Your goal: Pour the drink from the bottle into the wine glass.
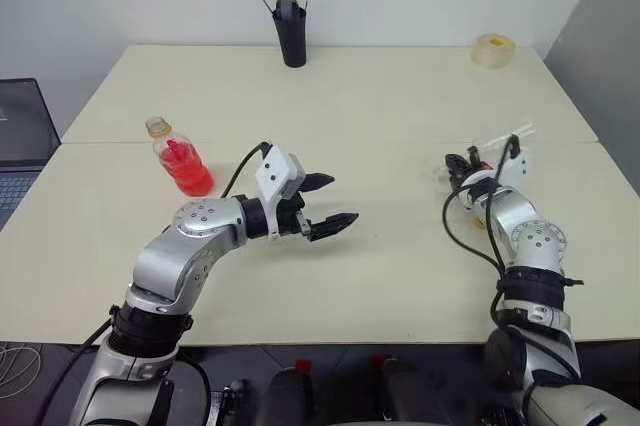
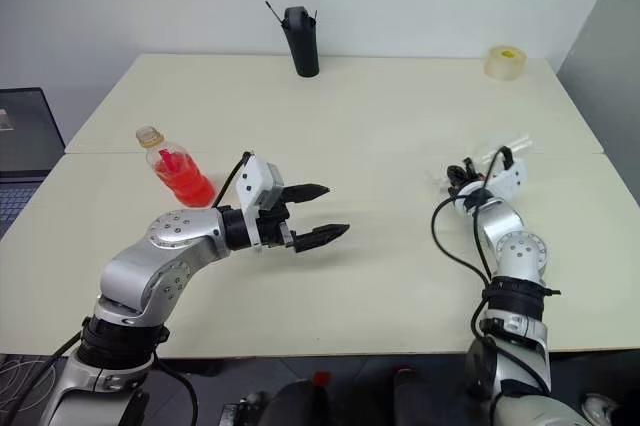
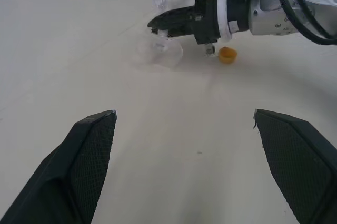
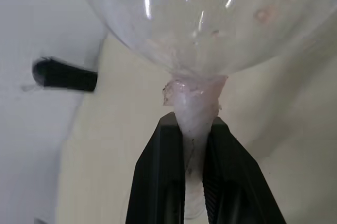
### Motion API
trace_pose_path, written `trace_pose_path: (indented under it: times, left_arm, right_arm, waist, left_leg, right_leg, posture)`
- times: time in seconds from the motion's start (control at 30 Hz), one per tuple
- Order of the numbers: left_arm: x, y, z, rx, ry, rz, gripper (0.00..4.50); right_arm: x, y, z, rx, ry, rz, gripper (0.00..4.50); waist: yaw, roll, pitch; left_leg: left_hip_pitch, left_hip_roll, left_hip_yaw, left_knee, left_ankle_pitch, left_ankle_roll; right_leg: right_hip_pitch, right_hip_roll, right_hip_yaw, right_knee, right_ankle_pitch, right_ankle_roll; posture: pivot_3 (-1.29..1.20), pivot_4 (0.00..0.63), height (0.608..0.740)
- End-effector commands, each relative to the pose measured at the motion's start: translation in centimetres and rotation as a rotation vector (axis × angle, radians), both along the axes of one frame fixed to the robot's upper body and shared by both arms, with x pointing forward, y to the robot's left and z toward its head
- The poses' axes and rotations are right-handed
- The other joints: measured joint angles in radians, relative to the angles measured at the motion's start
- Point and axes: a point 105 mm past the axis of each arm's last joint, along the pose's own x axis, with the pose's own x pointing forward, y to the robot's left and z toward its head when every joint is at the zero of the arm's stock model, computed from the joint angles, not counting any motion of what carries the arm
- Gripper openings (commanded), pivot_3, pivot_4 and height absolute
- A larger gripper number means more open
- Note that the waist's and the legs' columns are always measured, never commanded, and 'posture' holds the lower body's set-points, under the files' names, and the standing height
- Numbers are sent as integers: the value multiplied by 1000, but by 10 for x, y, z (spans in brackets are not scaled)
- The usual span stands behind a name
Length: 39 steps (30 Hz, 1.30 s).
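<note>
The left hand [image 1: 325, 204] hangs released over the middle of the counter [image 1: 380, 116], its two black fingers spread wide with nothing between them. Behind it and off to its outer side stands the bottle [image 1: 180, 160], upright on the counter and well apart from the fingers; its neck looks uncapped, and the drink [image 1: 188, 168], a bright red liquid, fills roughly the lower two thirds. A small orange-yellow piece [image 3: 227, 54], possibly the cap, lies on the counter just beside the other arm, though that cannot be told for sure. Far beyond the left hand, at the back edge, a tall black cup [image 1: 290, 32] holds a couple of thin sticks. Further right, the right hand [image 4: 194, 129] is clenched on the stem of the wine glass [image 4: 205, 29], just under the bowl; the glass appears tipped over toward lying rather than standing, with its foot seeming lifted near the counter. The bowl shows no red liquid, only faint smears, so nothing has been poured. Beyond the right hand, in the far corner, sits a roll of tape [image 1: 493, 50]. By my judgement the task is at its opening: the glass is gripped but not yet set upright, the bottle is untouched by either hand, and picking it up, tilting it and pouring all remain.
</note>
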Motion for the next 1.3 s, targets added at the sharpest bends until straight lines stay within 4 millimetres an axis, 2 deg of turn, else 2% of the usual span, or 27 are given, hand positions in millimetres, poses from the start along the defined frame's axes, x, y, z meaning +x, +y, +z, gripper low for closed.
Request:
trace_pose_path:
  times: [0.03,0.2,0.27,0.5,0.7,0.9,1.3]
  left_arm:
    - [-1,19,3,15,-33,54,4500]
    - [-4,44,-4,43,-11,132,4500]
    - [-6,54,-6,49,-3,168,4500]
    - [-17,77,-4,-16,30,277,4500]
    - [-21,83,-5,-45,9,348,4500]
    - [-17,86,4,-47,-68,383,4500]
    - [-19,86,9,-47,-92,356,4500]
  right_arm:
    - [-20,76,45,-412,-353,254,139]
    - [-32,134,32,-688,-618,403,139]
    - [-34,150,26,-752,-713,427,139]
    - [-29,180,5,-791,-817,429,139]
    - [-38,195,-20,-809,-845,515,139]
    - [-37,191,-42,-754,-733,557,139]
    - [-32,191,-53,-735,-654,587,139]
  waist:
    - [-10,0,0]
    - [-3,-1,0]
    - [2,-1,1]
    - [13,-4,1]
    - [13,-4,1]
    - [13,-4,1]
    - [12,-4,0]
  left_leg:
    - [0,0,0,0,0,0]
    - [1,0,-2,0,0,0]
    - [0,1,-2,0,0,0]
    - [0,0,-1,1,2,-3]
    - [0,0,-2,1,2,-3]
    - [1,1,-2,1,2,-3]
    - [3,1,-1,0,1,-3]
  right_leg:
    - [-1,1,1,0,0,0]
    - [0,6,-1,0,0,-1]
    - [0,4,-1,0,0,-1]
    - [1,-2,-2,-2,0,0]
    - [1,-3,-2,-2,0,0]
    - [1,-4,-2,-1,0,0]
    - [3,-4,-2,0,0,0]
  posture:
    - [0,150,740]
    - [0,150,740]
    - [0,150,740]
    - [0,150,740]
    - [0,150,740]
    - [0,150,740]
    - [0,150,740]
